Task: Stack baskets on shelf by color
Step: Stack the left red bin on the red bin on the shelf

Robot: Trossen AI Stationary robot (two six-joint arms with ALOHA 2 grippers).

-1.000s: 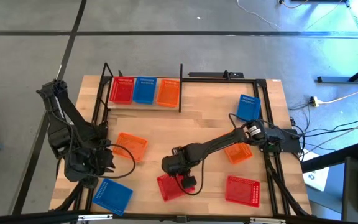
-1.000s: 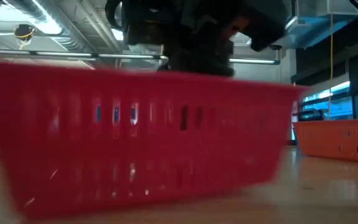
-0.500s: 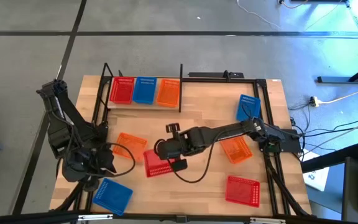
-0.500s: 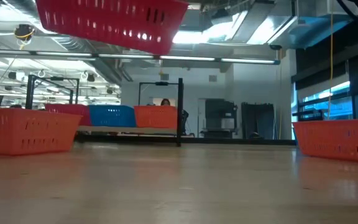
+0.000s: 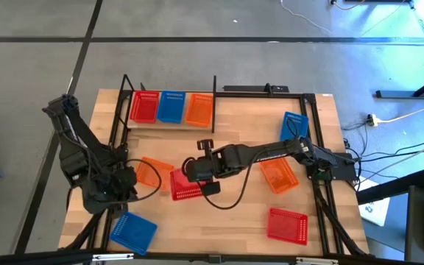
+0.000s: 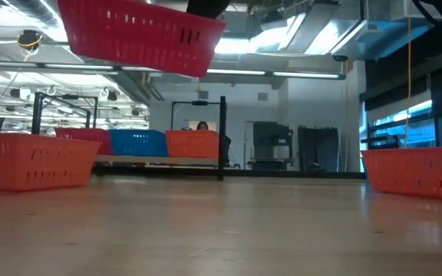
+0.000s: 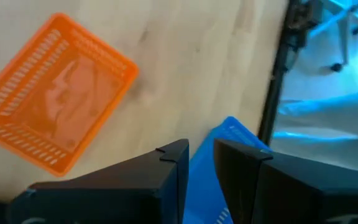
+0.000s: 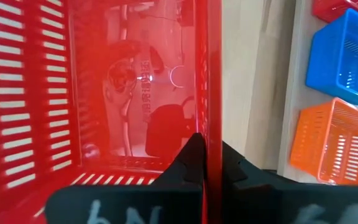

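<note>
My right gripper (image 5: 202,175) is shut on a red basket (image 5: 185,185), which hangs over the table's middle and shows high in the low view (image 6: 140,34). The shelf (image 5: 169,124) stands along the far edge and carries a red (image 5: 144,107), a blue (image 5: 171,107) and an orange basket (image 5: 199,109) side by side. My left gripper (image 7: 201,149) waits near the left edge, slightly open and touching nothing, above a blue basket (image 7: 229,134) and next to an orange one (image 7: 55,99). My right gripper pinches the rim of the red basket's right-hand wall (image 8: 207,118), with one finger (image 8: 192,155) inside the basket and the other (image 8: 229,167) outside. It comes from the table's right side, slanting down. The basket is lifted clear of the table, tilted slightly.
Loose on the table lie an orange basket (image 5: 150,174) left of the held one, another orange one (image 5: 280,177) on the right, a blue one (image 5: 294,126) at the far right, a blue one (image 5: 132,230) at the near left and a red one (image 5: 287,224) at the near right.
My right gripper has risen and moved from the near edge toward the table's middle and left, carrying the red basket. The basket stood on the table close to the low camera and now hangs clear above it.
</note>
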